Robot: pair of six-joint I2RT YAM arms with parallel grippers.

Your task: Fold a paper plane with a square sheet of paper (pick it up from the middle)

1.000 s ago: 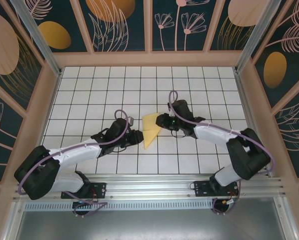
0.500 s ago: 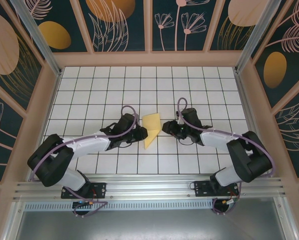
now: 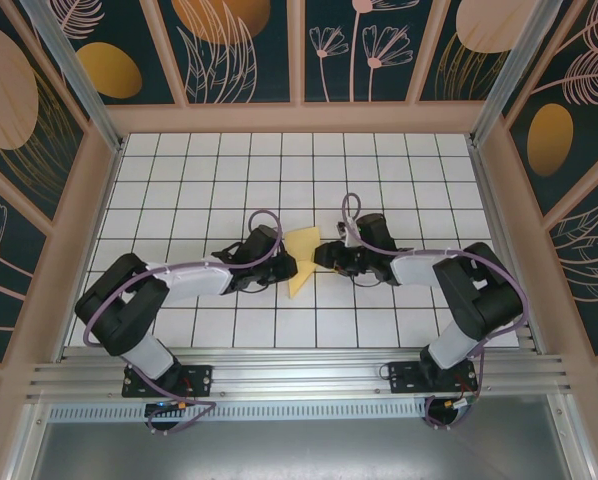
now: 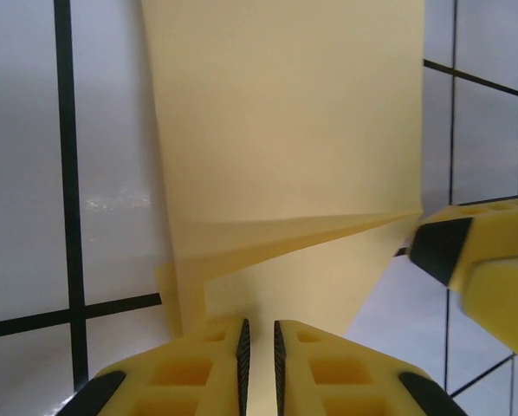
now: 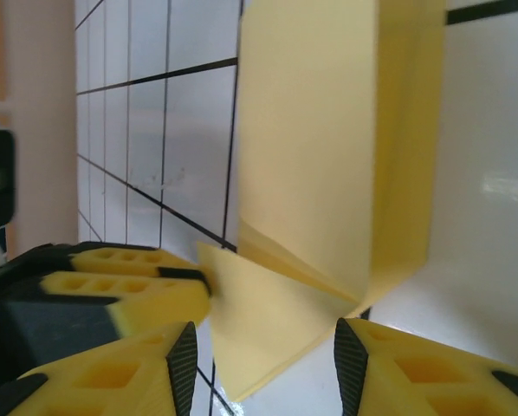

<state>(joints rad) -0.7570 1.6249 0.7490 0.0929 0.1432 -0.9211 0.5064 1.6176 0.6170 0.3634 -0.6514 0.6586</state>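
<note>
The square sheet of paper (image 3: 301,259), already a narrower creased yellow shape with one slanted fold, lies near the middle of the table (image 3: 179,180), a little toward the near edge, between the two arms. Over the last second both arms have come down toward it. The left gripper (image 4: 259,347) has slid forward from beside the sheet to its left edge and has drawn its jaws in from a modest gap to a thin slit. The right gripper (image 5: 268,364), which a second ago hovered above the sheet's upper right part, has dropped back toward the near edge and opened. Its jaws now stand moderately wide, astride the folded corner on the right, and hold nothing. In the left wrist view the paper's flat face shows behind the slit between the pads, but it is hard to tell whether they already bite the paper or only frame it. The sheet itself has hardly shifted on the tiles. This reads as getting ready: the right has come down to the sheet and opened, and the left is taking the edge, probably to lift or turn the flap for the next fold. The plane is far from finished, with no pointed dart shape showing yet.
</note>
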